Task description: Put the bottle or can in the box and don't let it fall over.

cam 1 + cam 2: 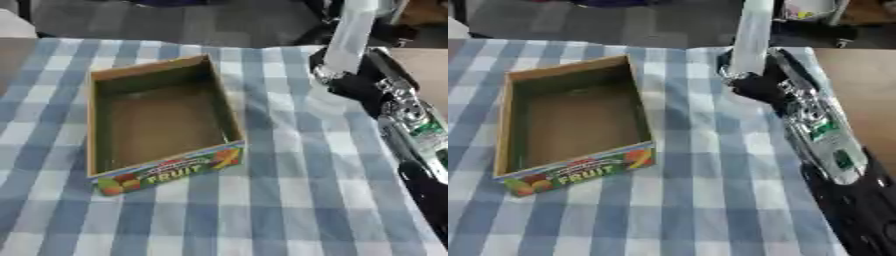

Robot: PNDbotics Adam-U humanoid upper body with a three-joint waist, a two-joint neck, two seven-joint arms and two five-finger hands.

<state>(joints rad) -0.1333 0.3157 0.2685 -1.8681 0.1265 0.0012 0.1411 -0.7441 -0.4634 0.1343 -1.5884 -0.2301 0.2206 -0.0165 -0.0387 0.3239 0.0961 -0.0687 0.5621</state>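
An open cardboard box (94,125) with a "FRUIT" label on its front wall lies on the blue-and-white checked cloth, left of centre; nothing is inside it. A tall pale bottle (352,35) stands upright at the far right, well to the right of the box. My right hand (756,84), black with a silver wrist, is curled round the bottle above its lower end, which shows below the hand. The right arm runs in from the lower right corner. My left hand shows in neither view.
The checked cloth (280,200) covers the table. A bare brown surface (859,85) lies beyond the cloth's right edge. Dark floor and dark objects (262,20) lie past the far edge.
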